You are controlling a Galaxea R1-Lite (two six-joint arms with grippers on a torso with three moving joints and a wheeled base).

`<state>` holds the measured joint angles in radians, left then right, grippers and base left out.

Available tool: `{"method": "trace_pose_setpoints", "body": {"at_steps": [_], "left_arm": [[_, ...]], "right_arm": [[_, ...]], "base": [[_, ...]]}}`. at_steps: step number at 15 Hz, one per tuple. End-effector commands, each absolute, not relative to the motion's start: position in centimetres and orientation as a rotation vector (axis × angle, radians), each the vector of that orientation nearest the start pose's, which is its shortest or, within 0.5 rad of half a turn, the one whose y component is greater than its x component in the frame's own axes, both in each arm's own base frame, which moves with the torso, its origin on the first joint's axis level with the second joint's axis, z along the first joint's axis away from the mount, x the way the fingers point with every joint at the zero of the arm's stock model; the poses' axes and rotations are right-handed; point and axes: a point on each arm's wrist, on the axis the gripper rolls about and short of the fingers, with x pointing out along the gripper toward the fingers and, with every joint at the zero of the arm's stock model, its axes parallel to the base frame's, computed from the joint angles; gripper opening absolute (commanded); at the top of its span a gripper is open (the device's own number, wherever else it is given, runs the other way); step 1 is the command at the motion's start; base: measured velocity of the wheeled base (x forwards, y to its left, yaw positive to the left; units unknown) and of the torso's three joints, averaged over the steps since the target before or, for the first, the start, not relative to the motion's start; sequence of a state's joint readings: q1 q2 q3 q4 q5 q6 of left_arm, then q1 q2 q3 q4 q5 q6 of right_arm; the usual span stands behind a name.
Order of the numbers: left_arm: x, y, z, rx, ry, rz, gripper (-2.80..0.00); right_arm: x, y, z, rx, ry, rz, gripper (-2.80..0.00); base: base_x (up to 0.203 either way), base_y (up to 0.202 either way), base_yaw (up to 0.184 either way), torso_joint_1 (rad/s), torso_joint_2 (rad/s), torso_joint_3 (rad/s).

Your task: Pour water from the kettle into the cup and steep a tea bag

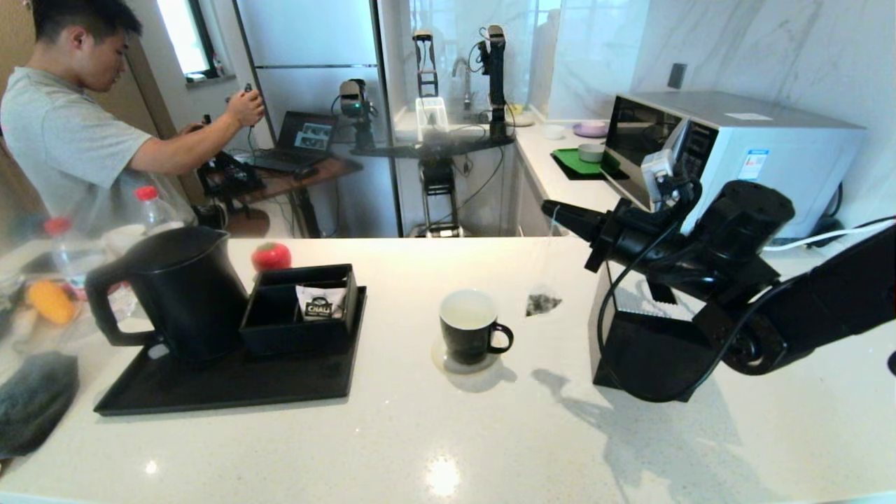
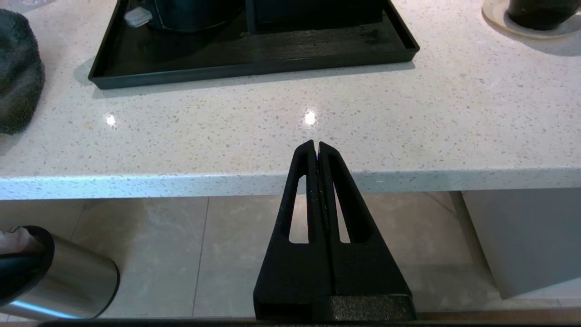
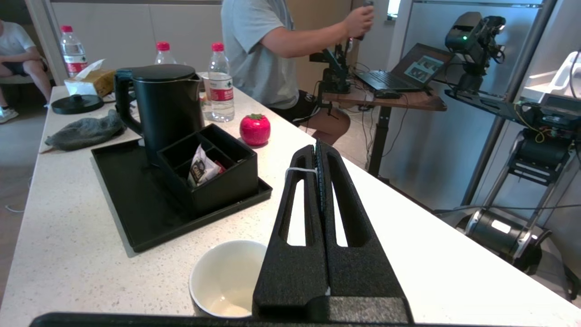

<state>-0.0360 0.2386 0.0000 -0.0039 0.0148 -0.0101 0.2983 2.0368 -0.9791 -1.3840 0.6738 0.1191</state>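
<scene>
The black kettle (image 1: 168,294) stands with its lid on at the left of a black tray (image 1: 231,385); the right wrist view also shows the kettle (image 3: 168,109). The small black cup (image 1: 469,325) with its white inside sits mid-counter on a coaster, and a little liquid lies at the bottom of the cup (image 3: 224,277). My right gripper (image 1: 549,208) is raised to the right of and beyond the cup, shut on the thin white string (image 3: 299,170). The tea bag (image 1: 542,303) hangs from it beside the cup, outside it. My left gripper (image 2: 316,144) is shut and empty, low at the counter's front edge.
A black compartment box (image 1: 301,308) holding a white CHALI sachet shares the tray. A red tomato-shaped pot (image 1: 271,256) stands behind it. A black box (image 1: 651,350) sits under my right arm and a microwave (image 1: 735,154) behind. A grey cloth (image 1: 35,399) lies at far left.
</scene>
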Motion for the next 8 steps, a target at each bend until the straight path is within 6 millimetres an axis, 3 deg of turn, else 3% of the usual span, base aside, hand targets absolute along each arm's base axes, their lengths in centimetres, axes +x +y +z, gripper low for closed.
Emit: {"method": "trace_pose_setpoints", "body": {"at_steps": [1,8], "left_arm": [[-0.6,0.1,7.9,-0.006,0.215,-0.013,-2.80],[-2.0,0.0,7.6,-0.007,0.029,0.009,-2.80]], "right_arm": [[35.9,12.4,18.5,0.044,-0.280,0.983,-2.80],[36.4,12.2,19.9,0.033,-0.329,0.974,-2.80]], "base": [[0.000,0.000,0.000,0.000,0.00,0.000],[0.000,0.000,0.000,0.000,0.00,0.000]]}}
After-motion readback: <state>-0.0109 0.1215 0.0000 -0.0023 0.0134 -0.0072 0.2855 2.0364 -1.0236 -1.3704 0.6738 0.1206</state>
